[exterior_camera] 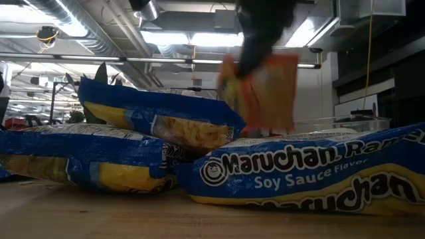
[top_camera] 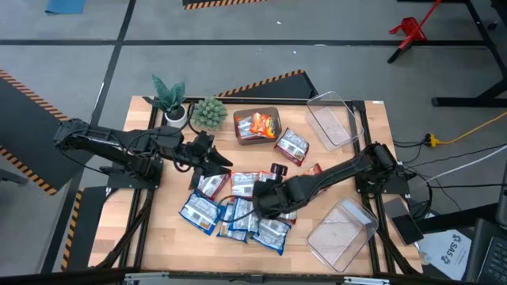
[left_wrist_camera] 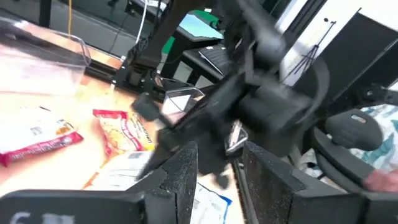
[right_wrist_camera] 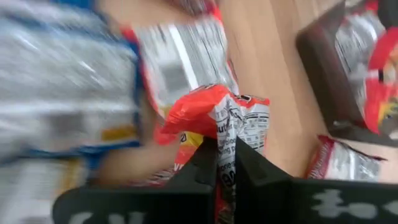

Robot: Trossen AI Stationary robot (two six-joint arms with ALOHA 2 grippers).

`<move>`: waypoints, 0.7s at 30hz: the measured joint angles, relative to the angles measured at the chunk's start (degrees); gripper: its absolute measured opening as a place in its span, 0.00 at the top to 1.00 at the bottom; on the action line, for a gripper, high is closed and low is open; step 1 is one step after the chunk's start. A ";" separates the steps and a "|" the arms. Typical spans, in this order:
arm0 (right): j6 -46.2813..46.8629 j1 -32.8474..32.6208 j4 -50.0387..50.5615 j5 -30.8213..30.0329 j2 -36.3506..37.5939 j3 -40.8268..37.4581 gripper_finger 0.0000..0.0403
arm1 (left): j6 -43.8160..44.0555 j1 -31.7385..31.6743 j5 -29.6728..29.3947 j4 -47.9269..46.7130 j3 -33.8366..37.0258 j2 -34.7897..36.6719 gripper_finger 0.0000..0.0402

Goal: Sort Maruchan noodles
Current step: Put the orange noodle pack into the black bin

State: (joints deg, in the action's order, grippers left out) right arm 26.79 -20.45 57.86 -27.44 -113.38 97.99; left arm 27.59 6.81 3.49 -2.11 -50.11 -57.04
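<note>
Desk: a wooden top lying centre frame in the high view, its lower left corner standing mostly bare, its upper left edge carrying two small potted plants. Clear bins: one sitting at the upper right, one sitting at the lower right. Brown tray: resting upper centre, holding orange packets. Maruchan noodles: a heap of blue-and-white packets crowding the lower centre, leaving little free wood between the two arms; one red-and-white packet lying just right of the tray; in the low view a blue packet reading "Soy Sauce Flavor" filling the foreground, others stacking at its left. Right hand: reaching in from the right edge over the heap, its fingers pinching narrowly on an orange packet, which is showing lifted clear of the heap in the upper centre of the low view. Left hand: hovering at the heap's upper left, beside the plants, fingers standing partly apart; nothing is sitting between them.
</note>
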 joint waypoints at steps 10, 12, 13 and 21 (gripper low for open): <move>1.48 0.74 -0.26 4.89 12.15 9.66 1.00 | -11.74 0.00 10.32 0.43 0.00 0.17 0.69; 2.55 0.62 0.34 5.11 15.77 9.04 1.00 | -14.97 -0.02 11.15 0.03 0.00 0.17 0.68; 2.77 0.62 0.40 5.33 17.41 8.82 1.00 | -17.68 -0.04 11.11 -0.13 0.00 0.15 0.67; 1.26 1.10 0.22 10.57 22.67 8.36 1.00 | -30.98 -0.88 7.50 1.66 -0.04 -4.60 0.49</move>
State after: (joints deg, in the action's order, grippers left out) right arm 28.05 -19.35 58.07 -16.86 -90.71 106.36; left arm -3.39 5.93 10.99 -0.45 -50.15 -61.64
